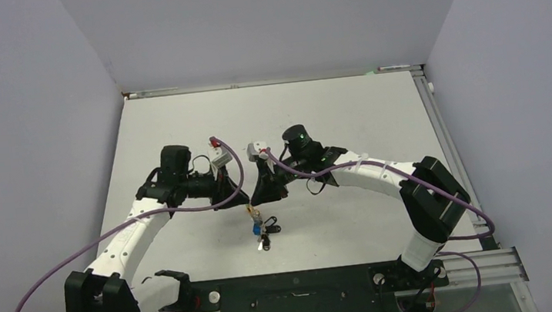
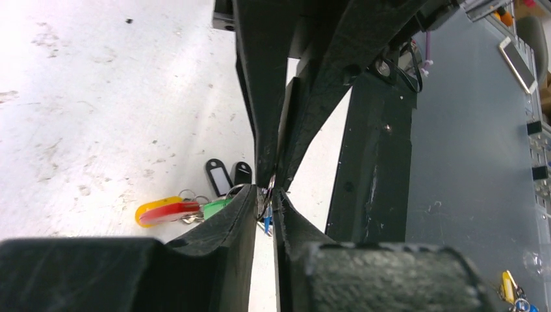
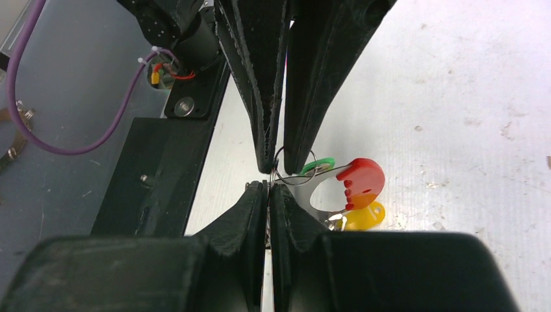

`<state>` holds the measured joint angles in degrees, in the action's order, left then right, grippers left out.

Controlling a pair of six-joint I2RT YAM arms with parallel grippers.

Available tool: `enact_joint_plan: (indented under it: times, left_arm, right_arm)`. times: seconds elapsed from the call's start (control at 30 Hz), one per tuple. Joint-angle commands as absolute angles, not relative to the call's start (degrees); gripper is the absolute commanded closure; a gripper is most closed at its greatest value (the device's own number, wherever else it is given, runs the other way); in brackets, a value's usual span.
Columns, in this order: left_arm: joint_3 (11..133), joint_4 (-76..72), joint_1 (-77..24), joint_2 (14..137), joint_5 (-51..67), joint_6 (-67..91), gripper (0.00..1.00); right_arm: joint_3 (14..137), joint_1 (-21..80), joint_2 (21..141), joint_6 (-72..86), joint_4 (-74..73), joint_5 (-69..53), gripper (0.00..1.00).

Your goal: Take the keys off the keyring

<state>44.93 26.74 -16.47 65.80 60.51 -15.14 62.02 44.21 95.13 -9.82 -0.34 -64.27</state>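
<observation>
My left gripper (image 1: 245,200) and right gripper (image 1: 256,200) meet tip to tip over the table's middle, the right shut on a thin wire ring of the key bunch (image 1: 259,227), the left opening. In the right wrist view my right gripper (image 3: 268,188) pinches a wire loop, and the left fingers (image 3: 260,130) come down from above. Just right of them is the keyring (image 3: 318,195), a grey crescent with a red arc, next to a yellow tag (image 3: 365,218) and a green tag (image 3: 320,166). The left wrist view shows my left gripper (image 2: 266,196), the keyring (image 2: 170,212) edge-on, two black tags (image 2: 219,175) and a blue tag (image 2: 267,222).
The black base plate (image 1: 294,287) of the arms runs along the near table edge, close below the bunch. Purple cables (image 1: 46,281) loop off both arms. Grey walls enclose the white table (image 1: 276,117) on three sides.
</observation>
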Motion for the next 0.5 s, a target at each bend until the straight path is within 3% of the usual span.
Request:
enact_joint_plan:
  times: [0.0, 0.13, 0.47]
  left_arm:
    - [46.83, 20.40, -13.55, 64.35, 62.00, -13.12, 0.85]
    - [46.57, 19.35, -13.59, 64.55, 62.79, -12.49, 0.76]
    - [45.07, 16.80, -13.29, 64.32, 62.90, -11.38, 0.74]
  right_arm:
    - [60.47, 42.93, 91.51, -3.11, 11.77, -66.16, 0.95]
    - [58.37, 42.40, 91.49, 4.11, 21.08, -66.56, 0.95]
    - [54.26, 41.93, 91.96, 15.51, 36.34, -67.30, 0.95]
